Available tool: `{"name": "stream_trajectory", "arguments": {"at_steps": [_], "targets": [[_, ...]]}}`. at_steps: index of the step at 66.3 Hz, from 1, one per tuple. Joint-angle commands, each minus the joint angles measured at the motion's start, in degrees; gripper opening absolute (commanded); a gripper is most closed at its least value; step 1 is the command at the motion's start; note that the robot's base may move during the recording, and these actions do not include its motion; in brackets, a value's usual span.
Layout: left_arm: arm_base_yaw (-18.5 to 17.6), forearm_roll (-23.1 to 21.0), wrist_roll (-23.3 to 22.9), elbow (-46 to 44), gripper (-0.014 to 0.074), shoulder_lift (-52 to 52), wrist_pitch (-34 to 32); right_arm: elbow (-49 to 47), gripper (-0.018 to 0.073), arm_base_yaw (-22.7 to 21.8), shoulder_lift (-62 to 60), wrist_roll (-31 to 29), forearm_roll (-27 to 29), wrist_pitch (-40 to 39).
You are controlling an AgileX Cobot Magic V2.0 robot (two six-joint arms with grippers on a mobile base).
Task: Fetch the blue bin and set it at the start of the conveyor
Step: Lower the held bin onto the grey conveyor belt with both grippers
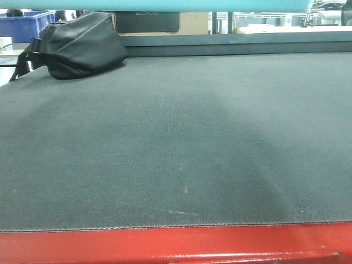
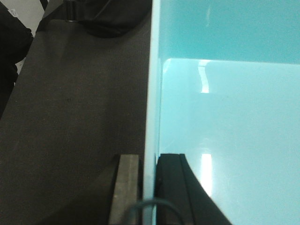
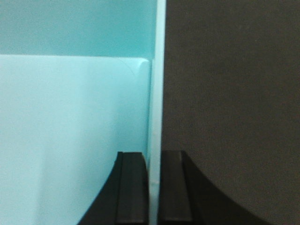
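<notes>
The blue bin (image 2: pixel 225 117) is a pale cyan tub held up over the conveyor start (image 1: pixel 176 143), a dark textured belt with a red frame edge (image 1: pixel 176 245). In the front view only a strip of the blue bin (image 1: pixel 187 5) crosses the top edge. My left gripper (image 2: pixel 149 187) is shut on the bin's left wall, one finger outside and one inside. On the opposite wall of the bin (image 3: pixel 70 117), my right gripper (image 3: pixel 154 187) is shut the same way. The belt shows beside each gripped wall.
A black leather bag (image 1: pixel 80 47) lies on the belt at the far left, its edge also seen in the left wrist view (image 2: pixel 108 18). Dark royal-blue bins (image 1: pixel 25 25) stand behind it. A dark rail (image 1: pixel 236 41) bounds the belt's far side.
</notes>
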Motion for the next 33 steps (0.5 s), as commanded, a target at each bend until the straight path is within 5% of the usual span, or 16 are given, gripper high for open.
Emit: {"name": "stream_trajectory", "arguments": {"at_steps": [1,33], "targets": [[0.37,4.18,-0.26,-0.16,-0.0111,-0.43,0.57,-0.56,-0.0167,-0.37,-0.97,-0.42,-2.93,1.20],[0.37,3.69,-0.26,-0.16,-0.0111,-0.43,0.13,-0.56,-0.0167,-0.37,-0.97,-0.42,-1.53,1.64]]}}
